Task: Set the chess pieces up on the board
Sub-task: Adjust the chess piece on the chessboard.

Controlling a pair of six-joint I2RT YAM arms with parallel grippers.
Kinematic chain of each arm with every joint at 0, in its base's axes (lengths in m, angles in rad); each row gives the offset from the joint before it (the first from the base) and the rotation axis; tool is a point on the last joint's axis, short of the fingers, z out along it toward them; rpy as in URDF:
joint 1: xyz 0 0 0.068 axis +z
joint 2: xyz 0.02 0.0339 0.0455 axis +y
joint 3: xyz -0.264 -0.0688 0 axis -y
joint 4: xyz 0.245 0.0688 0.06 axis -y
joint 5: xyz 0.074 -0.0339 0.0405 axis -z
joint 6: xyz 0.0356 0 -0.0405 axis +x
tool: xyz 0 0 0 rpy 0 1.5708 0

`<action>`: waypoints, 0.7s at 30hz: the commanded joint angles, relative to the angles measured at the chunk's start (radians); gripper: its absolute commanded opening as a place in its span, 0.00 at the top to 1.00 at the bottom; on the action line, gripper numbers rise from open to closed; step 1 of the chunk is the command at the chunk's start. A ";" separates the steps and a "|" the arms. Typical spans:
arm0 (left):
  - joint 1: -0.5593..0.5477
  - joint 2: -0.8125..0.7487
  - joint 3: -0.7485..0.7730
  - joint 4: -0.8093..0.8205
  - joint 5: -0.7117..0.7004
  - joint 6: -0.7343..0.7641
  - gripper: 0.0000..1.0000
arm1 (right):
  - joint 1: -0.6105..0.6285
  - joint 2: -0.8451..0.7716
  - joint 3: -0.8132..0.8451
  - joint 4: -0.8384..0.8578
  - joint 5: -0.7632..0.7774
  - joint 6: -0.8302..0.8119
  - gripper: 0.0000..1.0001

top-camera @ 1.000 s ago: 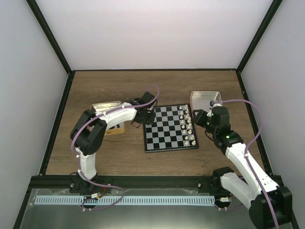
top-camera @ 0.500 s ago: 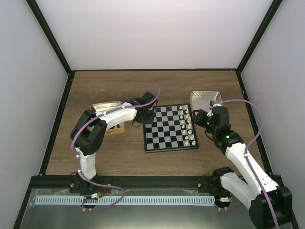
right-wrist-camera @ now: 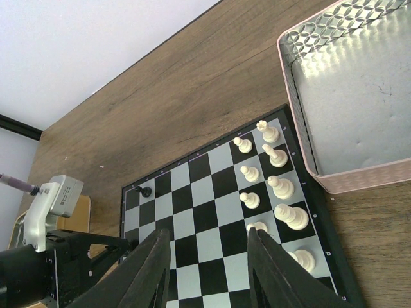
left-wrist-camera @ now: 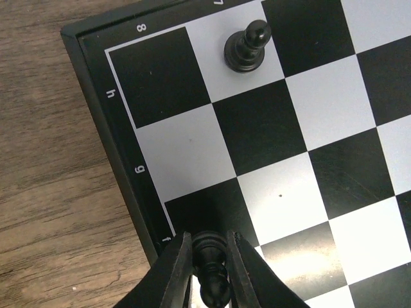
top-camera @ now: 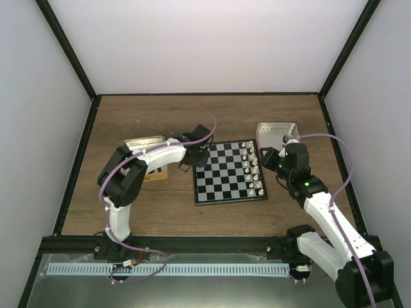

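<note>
The board [top-camera: 225,179] lies mid-table, with white pieces [top-camera: 252,168] in its two right columns. My left gripper [top-camera: 198,158] is at the board's far left edge. In the left wrist view its fingers [left-wrist-camera: 180,266] are slightly open around a black chess piece [left-wrist-camera: 212,273] low over a dark edge square of the board [left-wrist-camera: 186,154]. A black pawn [left-wrist-camera: 246,48] stands alone near the corner; it also shows in the right wrist view as the black pawn [right-wrist-camera: 145,190]. My right gripper [right-wrist-camera: 207,234] hangs open over the board's [right-wrist-camera: 212,212] right part, with nothing between its fingers.
A pink-rimmed metal tin [top-camera: 277,133] sits just beyond the board's far right corner, close to my right gripper [top-camera: 270,162]. Another metal tin [top-camera: 142,142] lies left of the board under the left arm. Dark frame rails border the wooden table.
The left arm has shifted slightly at the board's far left edge with the black piece between its fingers. The right arm has not moved.
</note>
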 commanded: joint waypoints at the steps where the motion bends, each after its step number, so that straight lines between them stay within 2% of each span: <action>1: -0.005 0.018 0.022 0.037 0.004 -0.002 0.83 | 0.006 -0.001 0.012 0.005 0.006 0.001 0.66; 8: -0.005 0.034 0.037 0.034 -0.010 0.001 0.85 | 0.007 -0.006 0.011 -0.002 0.009 0.001 0.66; 12: -0.005 0.028 0.038 0.029 -0.020 0.002 0.82 | 0.006 -0.009 0.012 -0.005 0.009 -0.001 0.66; 14: -0.005 0.022 0.045 0.019 -0.018 0.002 0.77 | 0.006 -0.010 0.014 -0.006 0.009 0.001 0.66; 18: -0.005 -0.030 0.059 0.005 -0.011 0.008 0.56 | 0.006 -0.024 0.018 -0.006 0.015 0.002 0.66; 21: 0.000 -0.089 0.068 -0.002 -0.033 0.006 0.49 | 0.006 -0.030 0.019 -0.006 0.019 0.003 0.66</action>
